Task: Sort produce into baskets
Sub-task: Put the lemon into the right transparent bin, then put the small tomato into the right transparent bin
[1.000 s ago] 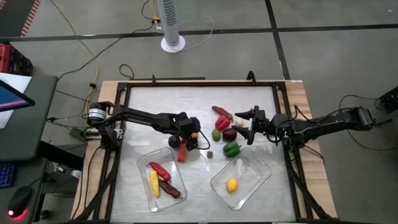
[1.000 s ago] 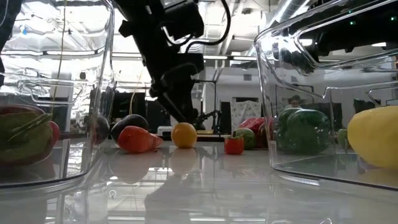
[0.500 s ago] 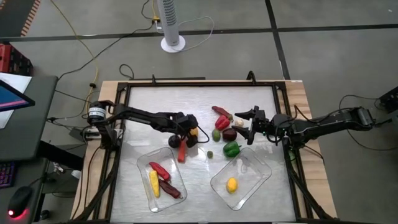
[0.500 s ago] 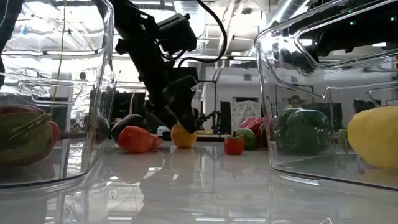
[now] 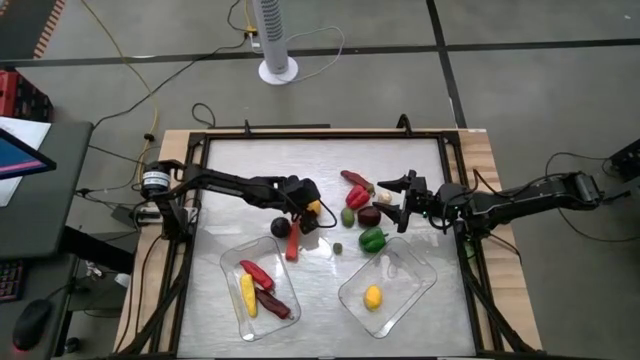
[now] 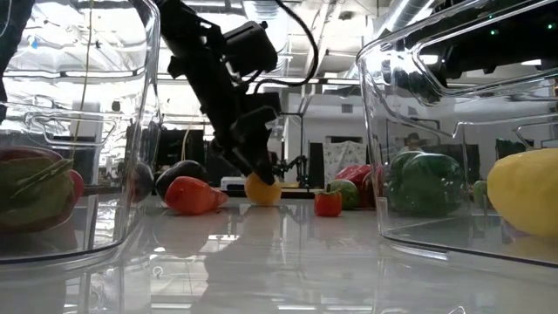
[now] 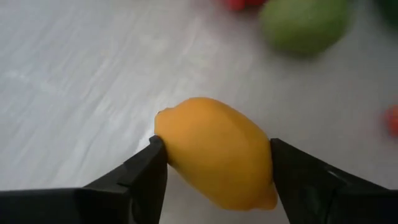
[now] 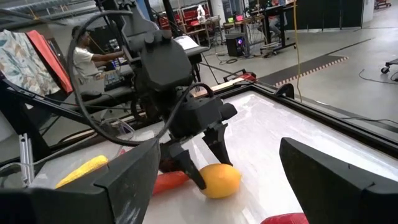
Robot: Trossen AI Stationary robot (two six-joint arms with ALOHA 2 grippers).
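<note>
A yellow-orange lemon-shaped piece of produce [image 7: 214, 152] lies on the table near its middle [image 5: 315, 208]. My left gripper [image 5: 309, 213] reaches down over it, shut on it. Left of it lie a dark purple piece [image 5: 280, 228] and an orange carrot [image 5: 292, 246]. The left basket [image 5: 226, 262] holds yellow corn and red chillies. The right basket [image 5: 427, 264] holds a yellow piece [image 5: 372, 297]. My right gripper [image 5: 398, 200] waits open by a cluster of red, green and dark produce [image 5: 360, 205]. My left gripper pinches the lemon-shaped piece between its two fingers, one finger [image 7: 149, 171] on one side [image 7: 163, 140] and the other [image 7: 292, 177] on the opposite side. The fingers slant down from the table's left. The piece's underside rests on the table [image 6: 263, 190].
A green pepper [image 5: 373, 238] and a small green bit [image 5: 338, 247] lie between the gripper and the right basket. A red chilli [image 5: 354, 180] and a green round piece [image 5: 347, 216] lie to the right. The raised black frame [image 5: 320, 135] borders the table.
My left gripper has sunk from above the lemon-shaped piece down onto it, and its fingers now stand on both sides of the piece. The piece stays on the table.
</note>
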